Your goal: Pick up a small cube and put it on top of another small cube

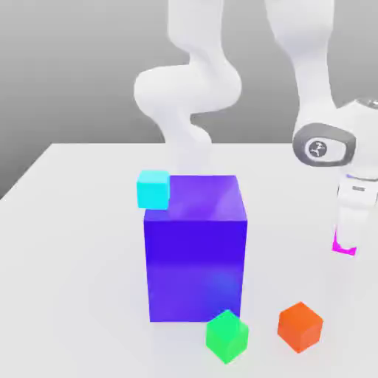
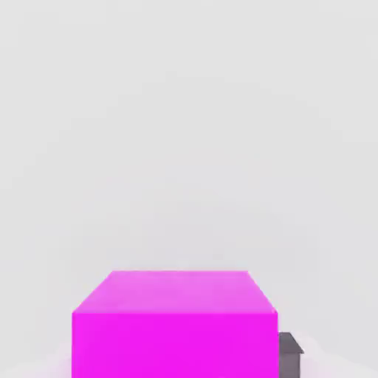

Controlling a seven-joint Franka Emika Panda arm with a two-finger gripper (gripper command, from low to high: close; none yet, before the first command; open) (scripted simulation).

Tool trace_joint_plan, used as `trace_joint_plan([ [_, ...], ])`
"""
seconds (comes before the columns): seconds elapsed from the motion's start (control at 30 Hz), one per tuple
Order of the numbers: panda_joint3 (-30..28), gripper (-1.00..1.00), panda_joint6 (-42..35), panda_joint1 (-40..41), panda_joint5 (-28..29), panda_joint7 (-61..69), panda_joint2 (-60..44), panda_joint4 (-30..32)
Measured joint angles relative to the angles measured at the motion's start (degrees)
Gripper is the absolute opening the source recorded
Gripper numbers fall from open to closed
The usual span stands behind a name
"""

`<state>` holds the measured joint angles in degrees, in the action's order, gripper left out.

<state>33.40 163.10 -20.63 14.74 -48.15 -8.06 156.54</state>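
white table (image 1: pixel 81 221), arm upright, end effector (image 1: pixel 345 247) down, clamping small cube (image 2: pixel 174 325)

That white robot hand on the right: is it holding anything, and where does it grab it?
Yes. The fingers are shut on the small magenta-pink cube, squeezing it by two opposite side faces. In the exterior view the cube peeks out at the gripper.

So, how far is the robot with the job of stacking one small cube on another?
The grasp looks done: the gripper is shut on the magenta cube at the exterior view's right. Carrying it is the step in hand. Left to do: bring it over another small cube, such as the orange cube or green cube, set it on top and release.
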Motion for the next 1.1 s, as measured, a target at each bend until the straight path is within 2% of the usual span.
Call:
trace_joint_plan([
  [0.07,0.0,-1.0,-1.3,1.27,-1.88,1.12,1.23,0.14],
  [0.43,-10.99,-1.0,-7.07,12.09,-4.17,-1.62,2.69,-3.45],
  [0.8,-17.83,-1.0,-11.74,27.14,-12.81,-0.04,6.08,-6.81],
  [0.97,-20.0,-1.0,-4.69,26.83,-8.42,-3.69,-1.81,-7.62],
  [1.0,-20.84,1.0,-2.96,26.24,-7.13,-4.64,-3.72,-7.75],
  [1.1,-20.84,1.0,-2.96,26.24,-7.13,-4.64,-3.72,-7.75],
])
